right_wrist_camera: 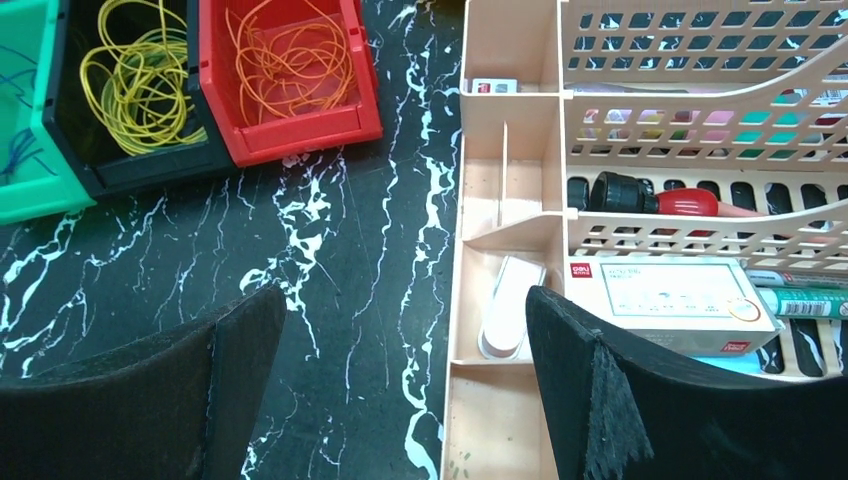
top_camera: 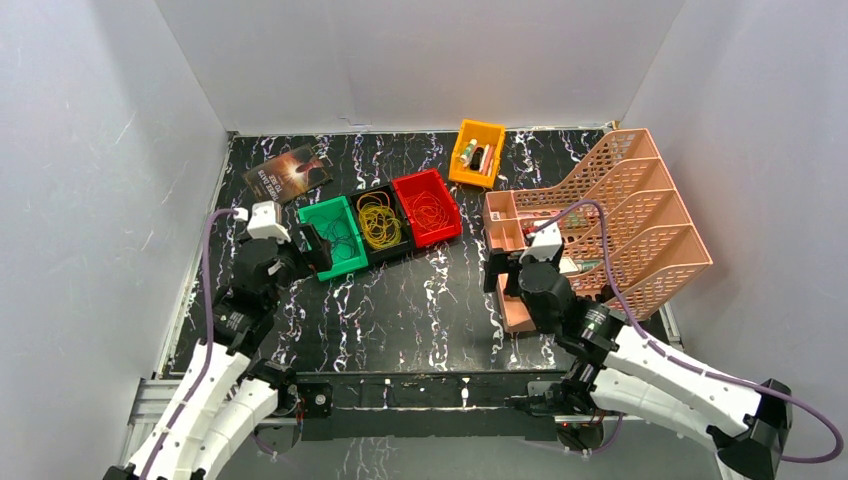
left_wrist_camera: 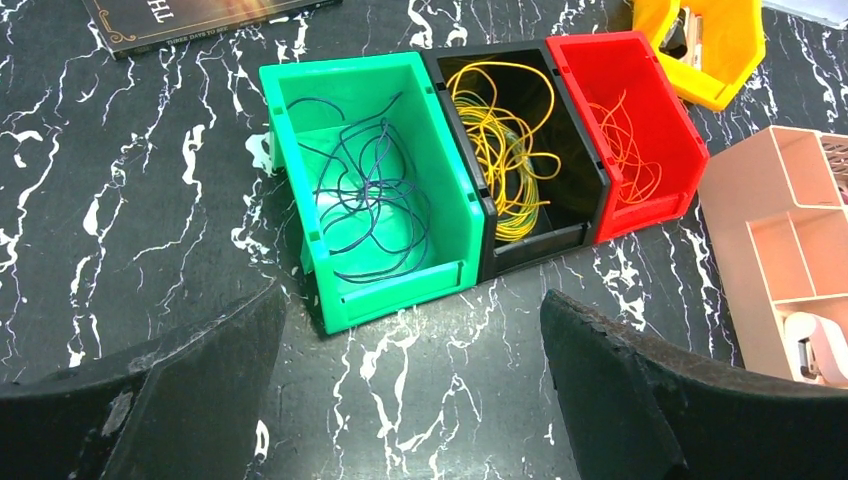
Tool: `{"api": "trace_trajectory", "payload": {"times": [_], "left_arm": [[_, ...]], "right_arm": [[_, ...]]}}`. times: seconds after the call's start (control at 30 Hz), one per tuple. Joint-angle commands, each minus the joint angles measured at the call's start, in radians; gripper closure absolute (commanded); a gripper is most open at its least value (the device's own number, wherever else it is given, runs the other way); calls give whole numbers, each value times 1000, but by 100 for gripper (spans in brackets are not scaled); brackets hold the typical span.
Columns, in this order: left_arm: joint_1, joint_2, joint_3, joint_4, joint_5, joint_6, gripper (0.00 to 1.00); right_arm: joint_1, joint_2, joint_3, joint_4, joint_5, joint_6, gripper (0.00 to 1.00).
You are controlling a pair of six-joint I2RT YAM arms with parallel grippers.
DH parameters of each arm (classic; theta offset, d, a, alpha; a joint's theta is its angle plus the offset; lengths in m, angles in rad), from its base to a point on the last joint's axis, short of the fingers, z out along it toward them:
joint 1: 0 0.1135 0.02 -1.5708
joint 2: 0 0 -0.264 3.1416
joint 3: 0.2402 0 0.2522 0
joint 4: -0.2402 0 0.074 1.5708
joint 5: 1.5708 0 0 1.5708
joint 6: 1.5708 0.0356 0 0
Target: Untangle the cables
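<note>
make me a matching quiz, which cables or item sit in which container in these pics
Column 1
1. dark blue cables
2. yellow cables
3. orange cables
4. white box

Column 2
a. red bin
b. pink organiser
c. green bin
d. black bin

Pairs: 1-c, 2-d, 3-a, 4-b
</note>
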Motion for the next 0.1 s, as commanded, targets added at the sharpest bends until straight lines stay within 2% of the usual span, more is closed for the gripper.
{"api": "trace_trajectory", "payload": {"times": [0.0,0.07], "left_arm": [[0,3,4,8,-16,7,2],[0,4,3,10,-17,7,2]], "right_arm": [[0,-30,-14,85,29,-21,2],[0,-27,-12,90,34,-26,2]]}}
